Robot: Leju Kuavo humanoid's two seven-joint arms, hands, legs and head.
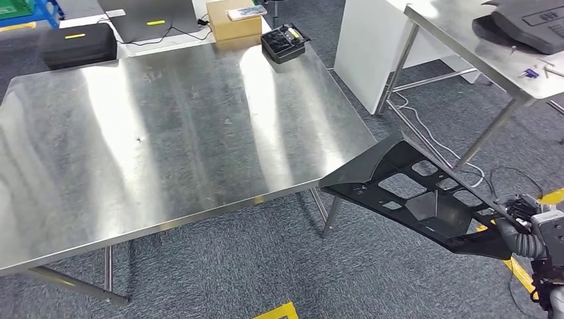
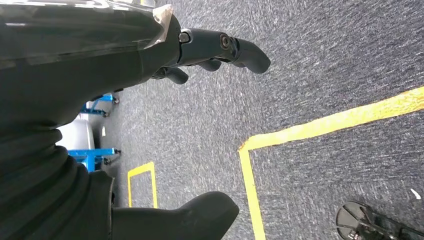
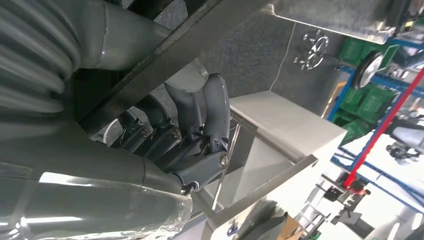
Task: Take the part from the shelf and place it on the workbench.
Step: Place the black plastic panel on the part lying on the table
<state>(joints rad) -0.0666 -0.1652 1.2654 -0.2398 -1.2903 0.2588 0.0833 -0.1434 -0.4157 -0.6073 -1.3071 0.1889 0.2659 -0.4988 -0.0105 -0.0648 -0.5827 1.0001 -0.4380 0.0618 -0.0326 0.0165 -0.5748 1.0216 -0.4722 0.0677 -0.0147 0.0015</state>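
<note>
The right hand [image 1: 525, 232] is gripping the black part [image 1: 425, 196] just off the workbench [image 1: 166, 133]. The left hand [image 2: 215, 55] is hanging empty, fingers apart. Placement is looking still to come.

part [image 1: 425, 199]: showing matte black all over
workbench [image 1: 166, 133]: gleaming silver steel with pale streaks of glare
floor [image 1: 219, 266]: showing mottled blue-grey carpet, carrying yellow tape lines [image 2: 325, 125]
right hand [image 3: 195, 145]: showing dark grey fingers
left hand [image 2: 220, 50]: showing dark grey
box [image 1: 233, 20]: showing tan cardboard
case [image 1: 78, 44]: showing black with a yellow strip
</note>
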